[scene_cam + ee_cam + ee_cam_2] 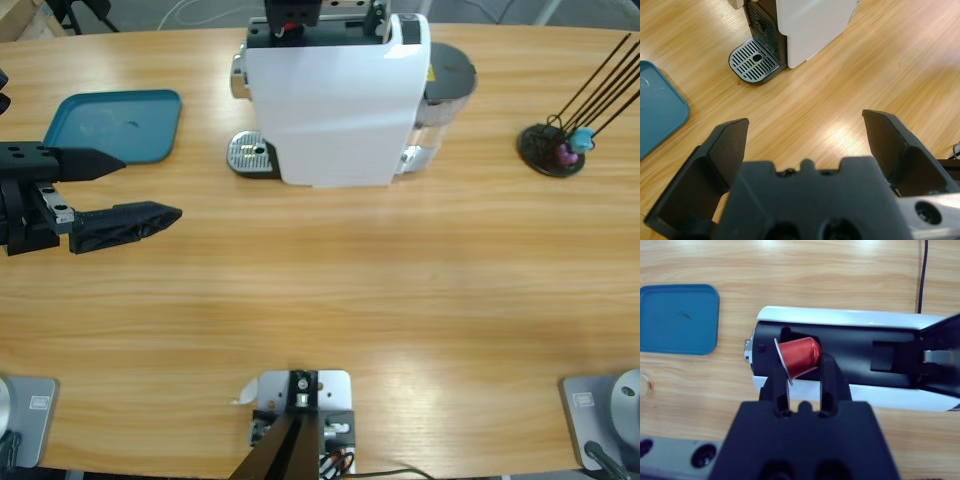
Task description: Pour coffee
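Your right gripper [802, 372] is clamped on a red coffee capsule [798, 356], holding it right over the open top of the white coffee machine [335, 110]. Your left gripper [125, 192] hangs wide open with nothing in it, over the counter [400, 300] near the teal tray [110, 125] on the left. A glass rim just peeks in at the right wrist view's left edge; can't tell about coffee.

Glossy white plastic coffee machine [335, 110] on smooth, grained wooden table [400, 300].
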You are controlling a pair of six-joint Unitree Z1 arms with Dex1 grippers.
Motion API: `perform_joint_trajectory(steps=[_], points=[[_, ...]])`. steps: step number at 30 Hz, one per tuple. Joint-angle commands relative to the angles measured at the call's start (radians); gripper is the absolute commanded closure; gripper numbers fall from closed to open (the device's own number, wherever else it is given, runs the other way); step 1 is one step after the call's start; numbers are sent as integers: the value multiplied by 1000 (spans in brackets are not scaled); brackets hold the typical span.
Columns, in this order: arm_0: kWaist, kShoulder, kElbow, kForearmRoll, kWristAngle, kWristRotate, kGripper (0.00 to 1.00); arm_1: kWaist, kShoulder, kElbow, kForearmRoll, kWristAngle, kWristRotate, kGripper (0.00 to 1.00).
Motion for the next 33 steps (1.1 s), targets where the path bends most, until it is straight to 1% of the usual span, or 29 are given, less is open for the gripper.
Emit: perform_joint_trajectory(steps=[1, 22, 30, 31, 32, 33], points=[[-9, 19, 36, -13, 15, -14, 0, 7, 10, -435, 8, 42, 13, 1000], [-9, 20, 36, -15, 16, -13, 0, -23, 19, -436, 14, 14, -14, 1000], [-9, 14, 47, -15, 16, -14, 0, -25, 35, -435, 11, 24, -16, 1000], [-9, 14, 47, -15, 16, -14, 0, -25, 38, -436, 10, 31, -14, 977], [-9, 15, 47, -15, 16, -14, 0, -25, 40, -437, 10, 40, -9, 647], [-9, 16, 47, -15, 16, -14, 0, -25, 40, -437, 11, 41, -5, 378]])
